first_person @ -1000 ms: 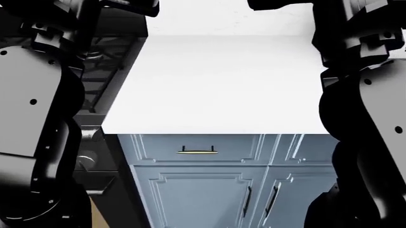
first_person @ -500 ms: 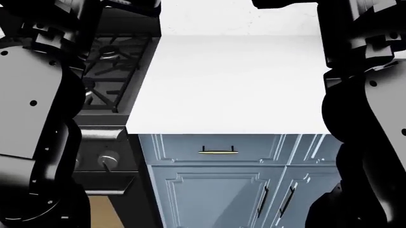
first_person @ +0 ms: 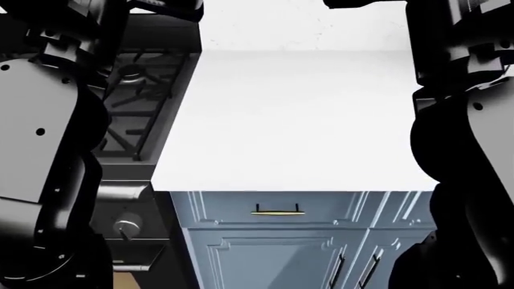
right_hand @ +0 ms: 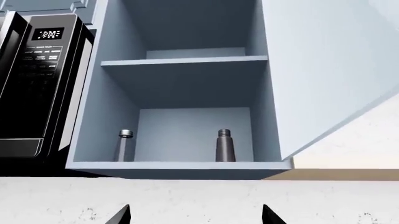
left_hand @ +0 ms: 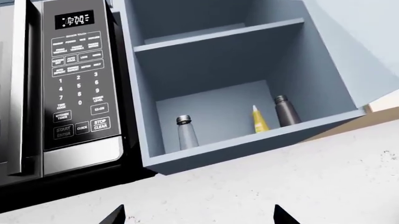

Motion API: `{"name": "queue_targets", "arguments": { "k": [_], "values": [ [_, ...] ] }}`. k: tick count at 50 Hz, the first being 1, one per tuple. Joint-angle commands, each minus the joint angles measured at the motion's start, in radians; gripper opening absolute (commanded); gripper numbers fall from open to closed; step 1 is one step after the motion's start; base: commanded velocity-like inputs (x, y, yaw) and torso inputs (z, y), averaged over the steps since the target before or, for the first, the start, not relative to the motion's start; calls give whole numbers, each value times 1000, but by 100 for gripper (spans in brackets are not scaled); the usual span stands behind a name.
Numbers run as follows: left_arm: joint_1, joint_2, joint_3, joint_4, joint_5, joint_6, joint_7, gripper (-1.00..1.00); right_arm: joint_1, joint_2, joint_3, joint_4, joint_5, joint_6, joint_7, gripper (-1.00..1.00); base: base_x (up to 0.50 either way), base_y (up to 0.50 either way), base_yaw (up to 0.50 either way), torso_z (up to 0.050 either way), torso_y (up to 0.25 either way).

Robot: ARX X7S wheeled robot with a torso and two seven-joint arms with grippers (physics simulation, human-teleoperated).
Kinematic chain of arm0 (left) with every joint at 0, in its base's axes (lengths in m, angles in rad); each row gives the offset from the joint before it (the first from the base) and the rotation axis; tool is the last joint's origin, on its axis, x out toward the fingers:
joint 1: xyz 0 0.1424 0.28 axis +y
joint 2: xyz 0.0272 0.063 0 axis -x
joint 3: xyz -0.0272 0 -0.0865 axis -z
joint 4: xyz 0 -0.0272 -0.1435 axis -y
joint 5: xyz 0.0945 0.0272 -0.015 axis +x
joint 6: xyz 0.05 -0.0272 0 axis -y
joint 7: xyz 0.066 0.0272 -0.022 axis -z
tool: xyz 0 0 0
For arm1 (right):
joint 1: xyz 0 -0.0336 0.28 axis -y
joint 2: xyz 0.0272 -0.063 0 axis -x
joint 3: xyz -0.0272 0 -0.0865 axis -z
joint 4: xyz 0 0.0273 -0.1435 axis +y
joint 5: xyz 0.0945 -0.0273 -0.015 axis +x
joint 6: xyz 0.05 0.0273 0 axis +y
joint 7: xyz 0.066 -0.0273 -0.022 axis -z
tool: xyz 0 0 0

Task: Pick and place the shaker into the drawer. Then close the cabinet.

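The shaker (left_hand: 185,133), if it is the small clear bottle with the silvery cap, which these views are too coarse to confirm, stands upright on the bottom shelf of the open wall cabinet (left_hand: 212,46), on the side of the cabinet nearest the microwave (left_hand: 68,84). Below the cabinet the white counter (first_person: 297,120) spreads wide and bare, with the black stove (first_person: 136,102) touching the end of it that lies under the microwave. The cabinet door (right_hand: 324,70) is swung out on the side away from the microwave. Under the counter edge sits a panelled drawer front (first_person: 321,205) with a brass bar handle (first_person: 277,212), pushed in. On the same bottom shelf a dark grey bottle (left_hand: 285,111) stands near the door side, with a thin yellow bottle (left_hand: 259,119) just beside it. The left claw (left_hand: 199,217) is spread wide with nothing in it, and the right claw (right_hand: 194,215) likewise gapes empty, both pointing up toward the cabinet.
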Motion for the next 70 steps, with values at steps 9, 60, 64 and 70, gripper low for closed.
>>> {"name": "queue_targets", "arguments": {
  "k": [9,60,64,70],
  "values": [
    [-1,-7,-3,7,-13,-3,-11,100,6,9,-1,-6,23,5,20,100,76,0,0,0,0],
    [-508,101,-14,-372,-62,-114,-36,100,472,-15,-17,238,41,170,112,100,96,0,0,0,0],
    [-636,116,-3,-541,-70,-76,-7,100,597,-29,-1,389,44,159,91,100,0,0,0,0,0],
    [-764,131,9,-766,-68,22,14,100,717,-52,2,552,52,145,69,100,0,0,0,0,0]
  ]
}}
